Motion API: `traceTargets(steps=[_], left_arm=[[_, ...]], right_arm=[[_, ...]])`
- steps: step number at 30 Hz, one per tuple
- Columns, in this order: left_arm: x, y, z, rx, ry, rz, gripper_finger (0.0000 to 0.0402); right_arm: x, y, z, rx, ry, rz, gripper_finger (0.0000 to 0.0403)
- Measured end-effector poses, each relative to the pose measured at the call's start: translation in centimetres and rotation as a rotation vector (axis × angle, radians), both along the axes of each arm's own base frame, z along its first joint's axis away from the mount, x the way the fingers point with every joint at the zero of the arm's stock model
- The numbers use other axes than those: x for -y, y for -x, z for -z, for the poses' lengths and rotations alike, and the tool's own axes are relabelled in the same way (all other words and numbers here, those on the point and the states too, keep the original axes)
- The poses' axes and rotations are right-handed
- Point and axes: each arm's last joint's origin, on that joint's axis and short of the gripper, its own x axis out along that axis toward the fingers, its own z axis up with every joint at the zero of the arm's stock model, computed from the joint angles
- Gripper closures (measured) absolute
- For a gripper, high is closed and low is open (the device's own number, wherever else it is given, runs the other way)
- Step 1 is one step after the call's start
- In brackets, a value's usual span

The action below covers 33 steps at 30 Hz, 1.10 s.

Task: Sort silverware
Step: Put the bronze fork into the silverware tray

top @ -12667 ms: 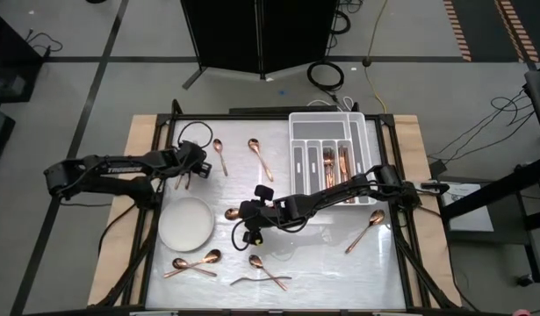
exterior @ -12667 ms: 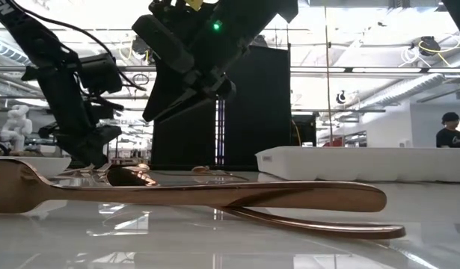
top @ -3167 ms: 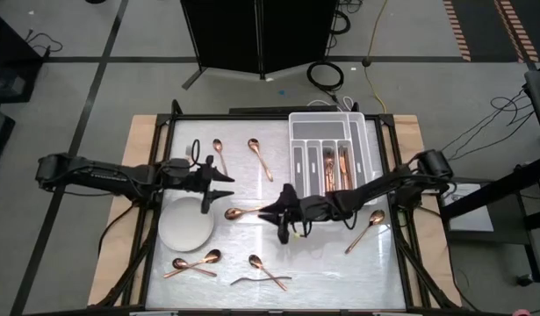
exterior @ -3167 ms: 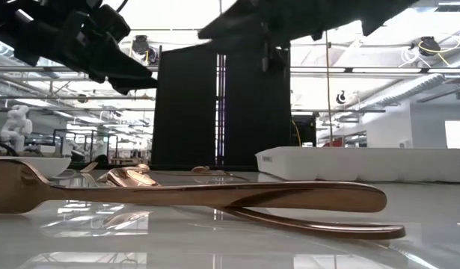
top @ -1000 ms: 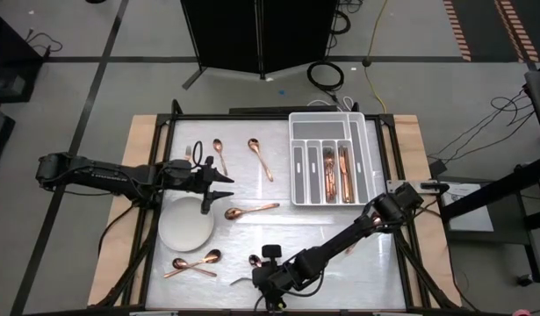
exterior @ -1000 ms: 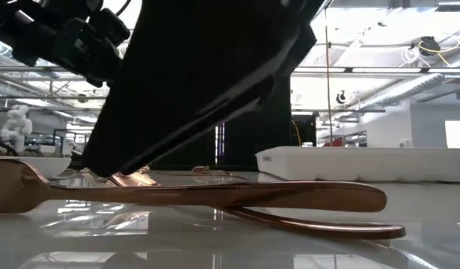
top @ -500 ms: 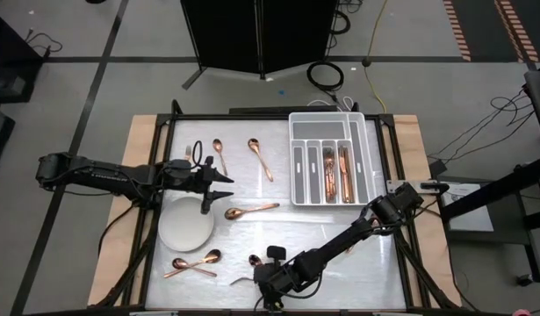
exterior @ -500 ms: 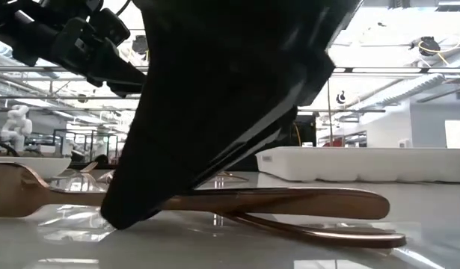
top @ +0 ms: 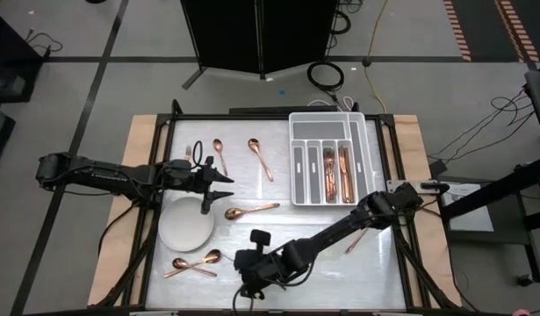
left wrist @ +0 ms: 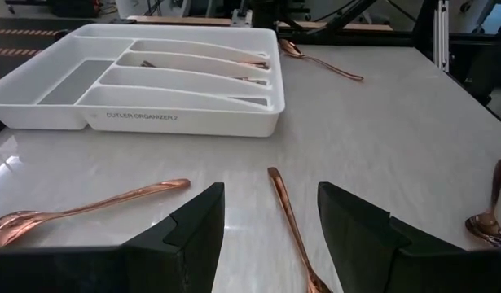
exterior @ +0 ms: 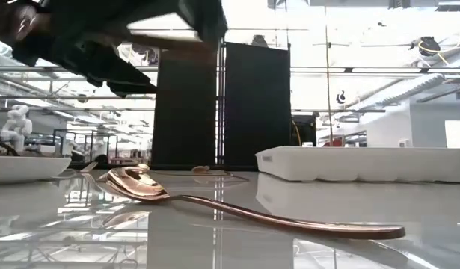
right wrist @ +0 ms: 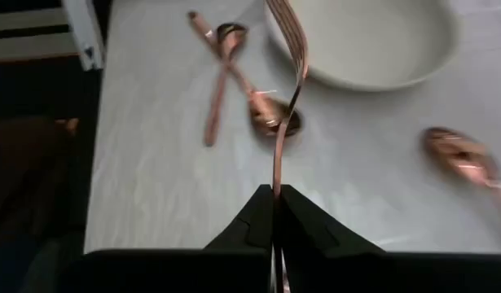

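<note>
Copper silverware lies scattered on the white table: spoons at the far side, one mid-table, and two crossed ones near the front. More pieces lie in the white tray. My right gripper hovers near the front edge, shut on a copper fork. A spoon remains flat on the table below. My left gripper hangs open above the table beside the round white plate, with a spoon handle lying on the table beneath its fingers. My right gripper pinches the fork's handle between its two fingers. The fingers slant down toward the table's left. The fork sticks out ahead of the fingertips, its tine end farthest from them, and it is lifted clear of the table.
The cutlery tray takes up the far right of the table. Another spoon lies partly under my right arm. The plate and the crossed spoons lie just beyond the held fork. Bare table stretches along the front right.
My right gripper has shut on the fork near the front edge, then risen and shifted a little toward the table's left, rolling slightly. The fork has come up clear of the table. The spoon it lay across has stayed where it was.
</note>
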Motion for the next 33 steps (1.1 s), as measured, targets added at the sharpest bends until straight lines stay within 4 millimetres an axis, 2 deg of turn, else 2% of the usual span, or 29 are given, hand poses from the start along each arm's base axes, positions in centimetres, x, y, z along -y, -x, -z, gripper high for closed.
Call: traceTargets(steps=[5,11,16,19,23,26,29,31,33], left_arm=[[0.0,0.0,0.0,-0.003,0.001,0.000,0.0206],[0.0,0.0,0.0,-0.003,0.002,0.001,0.0206],[0.0,0.1,0.1,-0.016,0.004,0.000,0.0206],[0.0,0.1,0.3,-0.034,0.005,0.000,0.0206],[0.0,0.2,0.4,-0.049,0.006,0.001,0.0206],[0.0,0.2,0.5,-0.055,0.008,0.006,0.0206],[0.1,0.3,0.6,-0.071,0.011,0.010,0.0206],[0.1,0.3,0.8,-0.092,0.016,0.010,0.0206],[0.1,0.4,1.0,-0.107,0.017,0.010,0.0206]], right_arm=[[0.9,1.1,-2.7,-0.085,0.057,0.142,0.0401],[4.5,3.4,-2.2,-0.283,0.110,0.506,0.0402],[7.2,4.7,-2.5,-0.362,0.250,0.671,0.0402],[9.3,4.8,-4.1,-0.345,0.281,0.700,0.0402],[13.3,5.7,-6.9,-0.358,0.305,0.707,0.0402],[16.6,7.5,-8.5,-0.390,0.290,0.747,0.0403],[20.0,10.7,-10.2,-0.356,0.226,0.841,0.0403],[22.1,13.1,-10.6,-0.305,0.148,0.899,0.0403],[23.8,15.3,-10.1,-0.233,0.048,0.952,0.0403]])
